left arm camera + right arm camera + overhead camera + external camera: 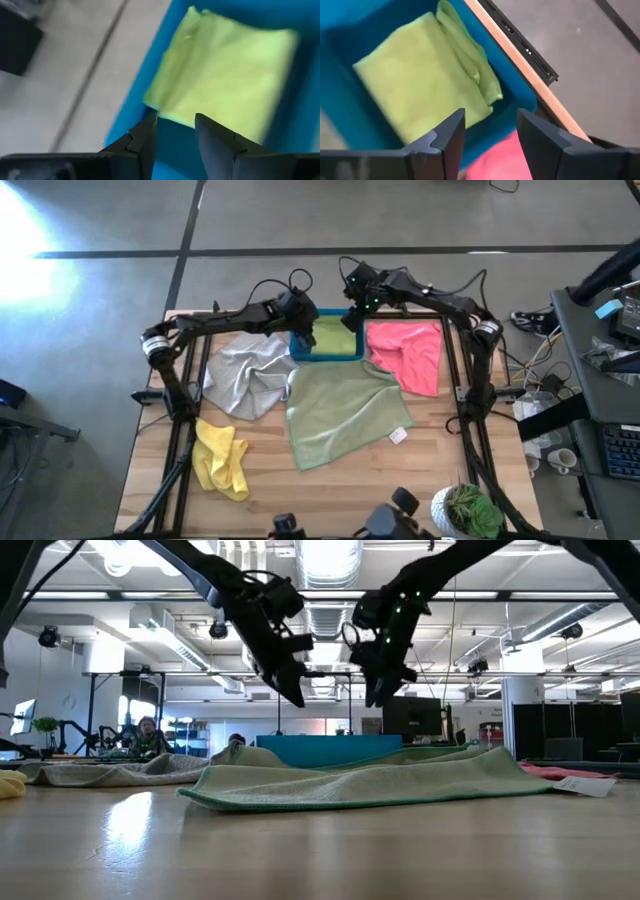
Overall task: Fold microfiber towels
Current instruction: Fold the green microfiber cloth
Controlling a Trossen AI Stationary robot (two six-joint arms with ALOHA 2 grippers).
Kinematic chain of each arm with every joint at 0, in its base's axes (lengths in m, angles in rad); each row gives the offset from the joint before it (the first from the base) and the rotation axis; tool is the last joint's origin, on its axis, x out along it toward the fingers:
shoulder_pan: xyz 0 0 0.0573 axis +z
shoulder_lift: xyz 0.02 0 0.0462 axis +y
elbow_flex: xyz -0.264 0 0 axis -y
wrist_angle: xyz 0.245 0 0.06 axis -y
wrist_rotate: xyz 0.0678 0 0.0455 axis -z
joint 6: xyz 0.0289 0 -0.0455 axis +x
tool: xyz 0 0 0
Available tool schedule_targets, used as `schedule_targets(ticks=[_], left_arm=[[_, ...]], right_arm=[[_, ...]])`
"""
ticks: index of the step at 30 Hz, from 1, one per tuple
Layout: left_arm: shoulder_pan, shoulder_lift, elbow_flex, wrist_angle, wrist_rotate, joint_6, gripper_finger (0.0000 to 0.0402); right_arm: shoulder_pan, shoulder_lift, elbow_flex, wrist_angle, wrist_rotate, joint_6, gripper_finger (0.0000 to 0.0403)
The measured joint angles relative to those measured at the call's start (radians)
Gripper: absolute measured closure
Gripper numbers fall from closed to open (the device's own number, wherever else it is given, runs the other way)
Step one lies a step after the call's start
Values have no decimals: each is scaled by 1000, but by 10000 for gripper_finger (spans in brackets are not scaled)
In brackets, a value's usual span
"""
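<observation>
folded lime towel (333, 333) in blue bin (300, 350), left gripper (175, 131) and right gripper (490, 131) fingers apart, empty

Lime green towel (332, 335) lying folded in the blue bin (300, 352), sage green towel (345, 415) spreading flat at the centre, grey towel (245, 375), pink towel (410, 352) and yellow towel (222, 458) lying crumpled around

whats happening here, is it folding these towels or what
A two-armed robot is putting away folded towels. Both grippers, left and right, hover open over the blue bin at the far side of the table, holding nothing. A folded lime green towel lies inside the bin. Four others wait unfolded on the table: grey, pink, sage green and yellow.
</observation>
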Motion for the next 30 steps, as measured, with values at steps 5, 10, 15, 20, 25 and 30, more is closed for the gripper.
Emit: schedule_targets(ticks=[5, 10, 15, 20, 25, 30], left_arm=[[-26, -44, 0, -26, 182, -111, 283], [-95, -55, -5, -40, 259, -128, 283], [-189, -61, -39, -53, 262, -128, 283], [-272, -81, -96, -55, 266, -153, 283], [-359, -83, -159, -41, 291, -209, 283], [-450, -79, -241, 11, 302, -246, 283]], right_arm=[[9, -44, -7, -87, -108, 55, 236], [56, -68, -30, -165, -145, 88, 246], [139, -98, -70, -171, -146, 97, 258], [220, -138, -110, -184, -146, 191, 267], [308, -187, -174, -195, -144, 263, 268], [391, -247, -292, -201, -144, 345, 271]])
